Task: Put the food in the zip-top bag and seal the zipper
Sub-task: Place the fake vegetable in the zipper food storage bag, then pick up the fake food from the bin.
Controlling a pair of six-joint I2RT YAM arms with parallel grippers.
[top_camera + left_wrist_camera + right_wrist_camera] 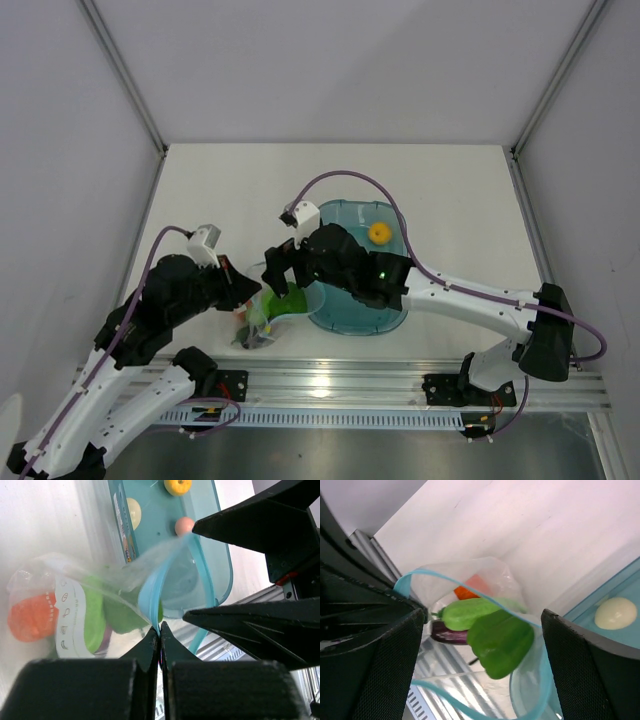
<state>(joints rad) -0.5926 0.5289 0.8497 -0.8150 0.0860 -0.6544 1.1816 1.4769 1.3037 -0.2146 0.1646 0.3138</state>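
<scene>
Inside the zip-top bag, four food pieces, three in teal tray, left gripper pinching zipper, right gripper agape

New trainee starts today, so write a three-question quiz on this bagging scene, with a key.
1. True or false: the left gripper is shut on the zipper.
2. Which food shows between the open right gripper's fingers? A green bell pepper; B banana; C tomato.
3. In the left wrist view, how many items lie in the teal tray?
Key: 1 true; 2 A; 3 three: yellow fruit, pale ball, pink ball.
</scene>
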